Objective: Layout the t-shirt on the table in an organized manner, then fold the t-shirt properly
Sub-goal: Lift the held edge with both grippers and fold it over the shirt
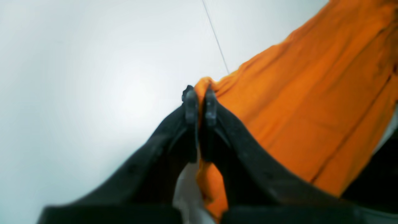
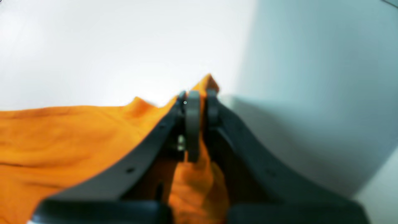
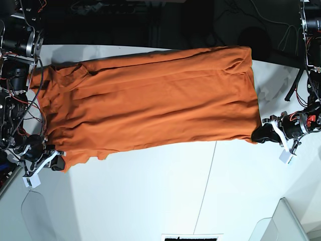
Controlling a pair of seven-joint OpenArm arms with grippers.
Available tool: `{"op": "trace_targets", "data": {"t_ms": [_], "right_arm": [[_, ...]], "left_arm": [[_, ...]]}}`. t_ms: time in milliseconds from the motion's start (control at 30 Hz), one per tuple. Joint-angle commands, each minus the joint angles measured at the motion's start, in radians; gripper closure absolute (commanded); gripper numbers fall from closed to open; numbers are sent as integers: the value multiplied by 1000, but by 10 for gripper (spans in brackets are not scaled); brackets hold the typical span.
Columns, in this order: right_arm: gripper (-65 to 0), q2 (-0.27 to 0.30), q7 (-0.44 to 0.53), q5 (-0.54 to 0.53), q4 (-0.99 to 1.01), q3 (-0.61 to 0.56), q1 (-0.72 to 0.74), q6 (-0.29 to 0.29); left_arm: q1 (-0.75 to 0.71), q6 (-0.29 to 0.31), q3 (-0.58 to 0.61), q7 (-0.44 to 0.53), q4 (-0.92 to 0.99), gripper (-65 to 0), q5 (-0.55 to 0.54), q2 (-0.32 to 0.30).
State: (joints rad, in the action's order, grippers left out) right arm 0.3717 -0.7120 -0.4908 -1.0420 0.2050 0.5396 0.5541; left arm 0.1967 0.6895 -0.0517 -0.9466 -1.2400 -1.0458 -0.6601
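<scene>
The orange t-shirt (image 3: 150, 105) lies spread lengthwise across the far part of the white table (image 3: 165, 191). At the shirt's near right corner in the base view, my left gripper (image 3: 257, 136) is shut on the cloth. The left wrist view shows its black fingers (image 1: 190, 102) pinching an orange corner of the t-shirt (image 1: 298, 102). At the near left corner, my right gripper (image 3: 61, 163) is likewise shut on the cloth. In the right wrist view its fingers (image 2: 192, 112) clamp a fold of the t-shirt (image 2: 62, 140), a tip of which pokes up past them.
A thin dark seam (image 3: 206, 181) runs across the table towards the front edge. Cables and arm hardware (image 3: 15, 75) crowd the left side, with more hardware (image 3: 311, 30) at the right. Clear curved plastic pieces (image 3: 35, 216) sit at both front corners.
</scene>
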Motion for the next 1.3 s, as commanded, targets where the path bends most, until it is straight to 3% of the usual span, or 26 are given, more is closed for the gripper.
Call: {"op": "trace_targets", "data": {"t_ms": [0, 167, 433, 833, 867, 933, 1000, 1200, 1267], "right_arm": [[0, 16, 11, -20, -35, 5, 10, 4], [0, 22, -48, -53, -164, 5, -101, 4], [0, 89, -43, -94, -363, 29, -340, 4], [0, 91, -3, -111, -405, 89, -499, 3], [-17, 91, -3, -112, -405, 89, -499, 2], [-160, 92, -3, -127, -406, 91, -498, -1], [-227, 92, -3, -164, -414, 105, -499, 0], [-227, 58, -44, -245, -521, 170, -499, 0], [-227, 41, -69, -251, -568, 169, -499, 9]], "left_arm": [[18, 9, -8, 4, -17, 0, -42, -30], [-16, 9, -8, -95, -18, 0, -159, -61], [-134, 9, -8, -161, -18, 0, -271, -145], [-255, 9, -8, -183, -18, 0, -351, -124], [-259, 9, -8, -184, -18, 0, -354, -119], [-265, 9, -8, -184, -18, 0, -356, -115], [-266, 9, -8, -184, -18, 0, -356, -116], [-267, 9, -8, -184, -18, 0, -356, -116], [-266, 9, -8, -183, -18, -52, -356, -116]]}}
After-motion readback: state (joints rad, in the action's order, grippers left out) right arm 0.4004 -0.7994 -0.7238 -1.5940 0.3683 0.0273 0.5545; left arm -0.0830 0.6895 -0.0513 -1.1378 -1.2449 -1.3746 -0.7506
